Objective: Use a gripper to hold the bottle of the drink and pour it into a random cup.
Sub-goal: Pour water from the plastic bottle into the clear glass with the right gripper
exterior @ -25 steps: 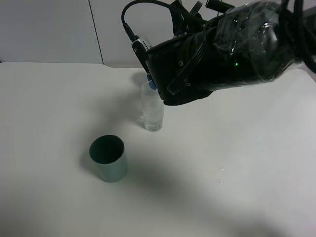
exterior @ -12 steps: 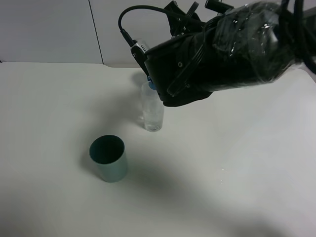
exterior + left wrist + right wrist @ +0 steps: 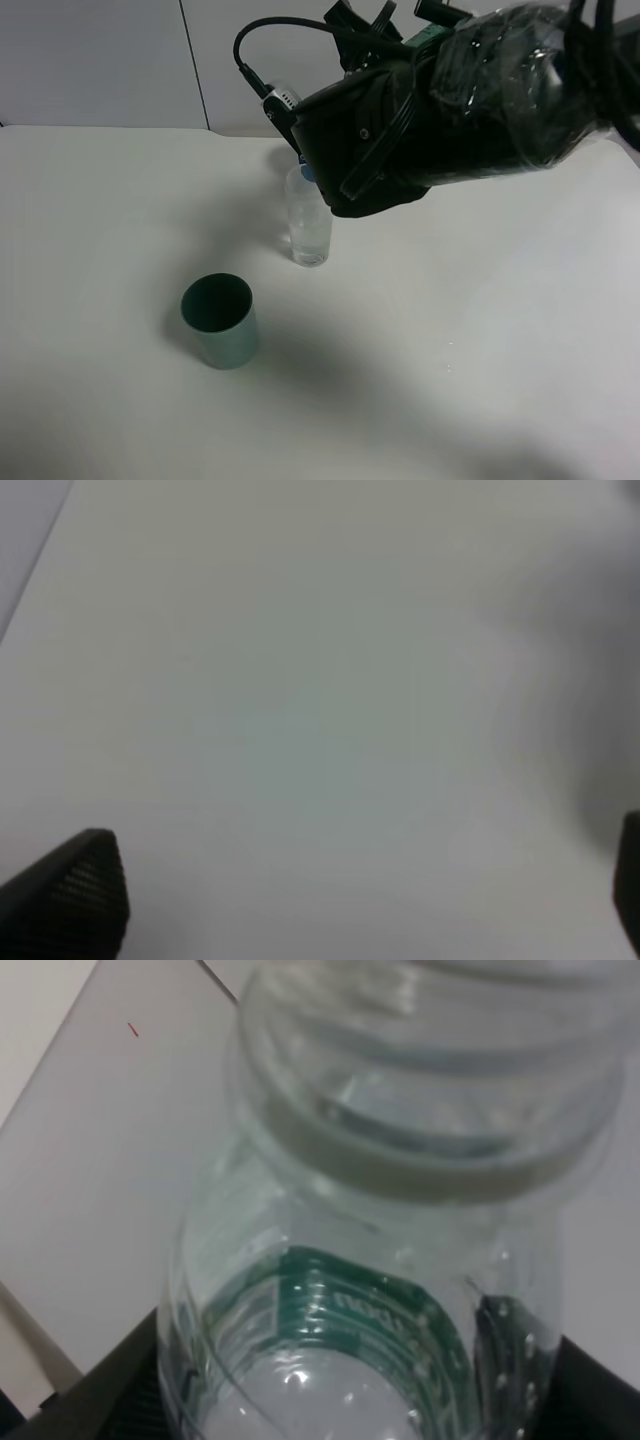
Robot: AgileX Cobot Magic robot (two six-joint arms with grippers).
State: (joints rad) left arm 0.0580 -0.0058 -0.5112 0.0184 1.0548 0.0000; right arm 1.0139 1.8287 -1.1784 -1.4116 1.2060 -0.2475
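From above, the glass tumbler (image 3: 309, 225) is seen upright under the right arm (image 3: 480, 110), at its front end, with a teal cup (image 3: 220, 320) set apart. At the left wrist, the left gripper (image 3: 350, 895) is spread wide. At the right wrist, the green-labelled bottle (image 3: 380, 1260) is clamped by the right gripper (image 3: 350, 1400).

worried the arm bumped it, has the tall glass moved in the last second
No. The glass holds the same spot, beyond and to the right of the teal cup, upright as before.

This looks like a robotics lab or test bench: a plain white tabletop (image 3: 100, 220), pale seamed wall panels (image 3: 100, 60) toward 12 o'clock, and a cabled black robot arm (image 3: 480, 110) wrapped in clear plastic.
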